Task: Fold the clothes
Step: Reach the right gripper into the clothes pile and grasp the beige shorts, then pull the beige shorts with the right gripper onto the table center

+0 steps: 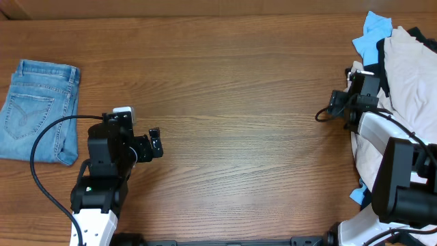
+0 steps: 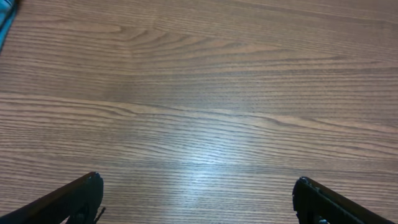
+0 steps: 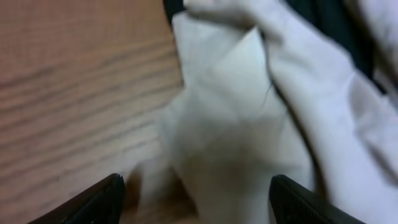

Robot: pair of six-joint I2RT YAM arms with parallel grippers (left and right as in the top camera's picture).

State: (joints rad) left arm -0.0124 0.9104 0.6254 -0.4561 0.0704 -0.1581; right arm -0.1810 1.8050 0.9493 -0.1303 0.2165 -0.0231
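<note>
A pile of clothes lies at the table's right edge. Its biggest piece is the pale beige shorts, with a light blue garment at the back and black cloth showing between them. My right gripper is open at the pile's left edge. In the right wrist view its fingers straddle a blurred fold of the beige shorts, with black cloth behind. Whether they touch the fabric I cannot tell. My left gripper is open and empty over bare wood.
Folded light blue jeans lie at the far left of the wooden table; a sliver of them shows in the left wrist view. A black cable loops left of my left arm. Another bit of blue cloth lies by the right arm's base.
</note>
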